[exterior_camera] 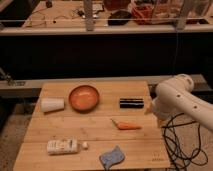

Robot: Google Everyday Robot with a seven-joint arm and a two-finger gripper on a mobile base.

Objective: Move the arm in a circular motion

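The cream-white arm [181, 99] stands at the right edge of the wooden table [90, 131]. Its thick tubular segments bend at a rounded joint, and one runs off to the lower right. The gripper [155, 111] is at the arm's lower left end, close to the table's right edge, just right of the black rectangular object [131, 103]. It holds nothing that I can see.
On the table are an orange bowl [83, 97], a white cup on its side [52, 104], a carrot [127, 125], a white tube [63, 146] and a blue-grey cloth [112, 156]. Black cables [180, 142] hang at the right. A dark workbench is behind.
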